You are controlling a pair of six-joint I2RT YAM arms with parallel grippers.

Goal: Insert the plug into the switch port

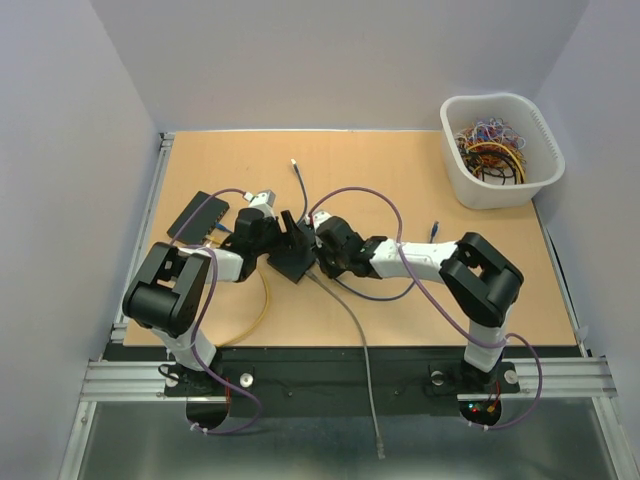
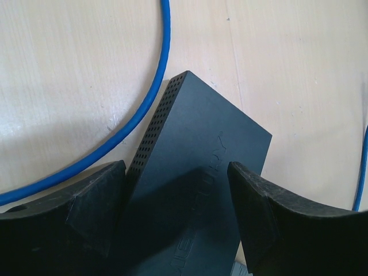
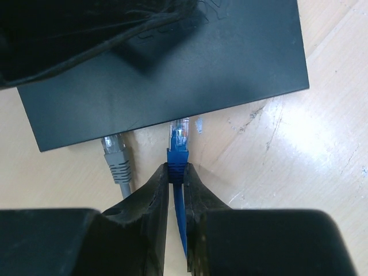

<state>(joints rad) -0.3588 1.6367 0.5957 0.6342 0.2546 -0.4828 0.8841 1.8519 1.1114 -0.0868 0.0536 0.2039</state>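
R fingers [image 3: 152,201] nearly closed, pinching blue plug [image 3: 178,141] by its boot. Plug tip sits right at switch [image 2: 195,149] edge, beside grey plug [image 3: 115,150]. L fingers [image 2: 86,207] spread wide, clamping switch sides on bench [image 3: 299,172].

Tan wood tbl [image 1: 420,300]. Black switch [image 1: 293,262] sits mid-tbl. Grey cable [image 1: 352,325] is plugged into switch's near edge and trails off tbl front. Blue plug [image 3: 179,137] just short of same edge. Blue cable [image 2: 138,123] curves beside switch. Black box [image 1: 197,217] left of switch; white basket [image 1: 480,195] far right, well apart.
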